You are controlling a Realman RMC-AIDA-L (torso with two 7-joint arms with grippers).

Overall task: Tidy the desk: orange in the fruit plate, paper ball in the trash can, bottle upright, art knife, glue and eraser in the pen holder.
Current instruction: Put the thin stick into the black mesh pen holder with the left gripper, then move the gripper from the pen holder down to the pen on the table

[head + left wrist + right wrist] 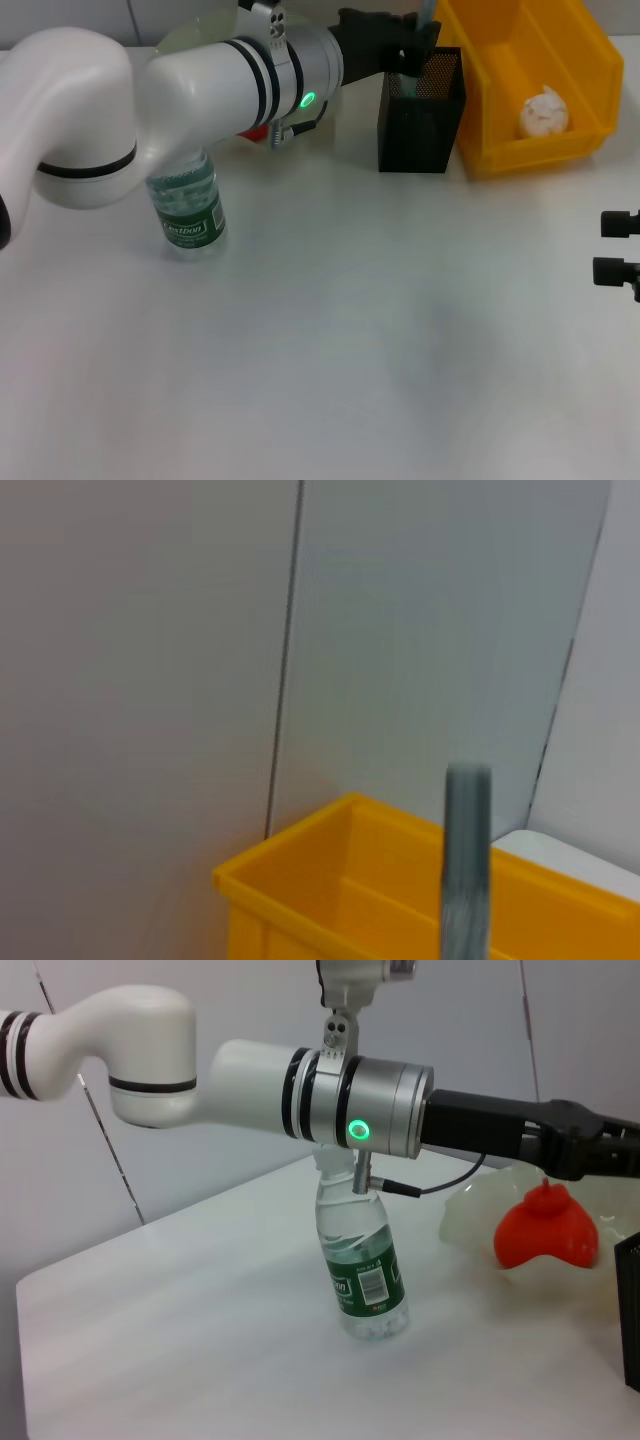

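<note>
My left arm reaches across the table, and my left gripper [412,48] sits over the black mesh pen holder [422,115]. It is opening to let go of a slim grey-teal stick, apparently the art knife [426,14], also seen in the left wrist view [467,865]. The bottle [190,208] stands upright under the arm. The paper ball [543,112] lies in the yellow trash can [500,60]. The orange [545,1232] sits in the pale-green fruit plate [468,1222]. The eraser and glue are out of view. My right gripper [620,247] is open at the right edge.
The left arm's white links [200,90] hide most of the fruit plate and the back left of the table in the head view. The pen holder stands close beside the trash can. A grey panel wall [150,680] rises behind the table.
</note>
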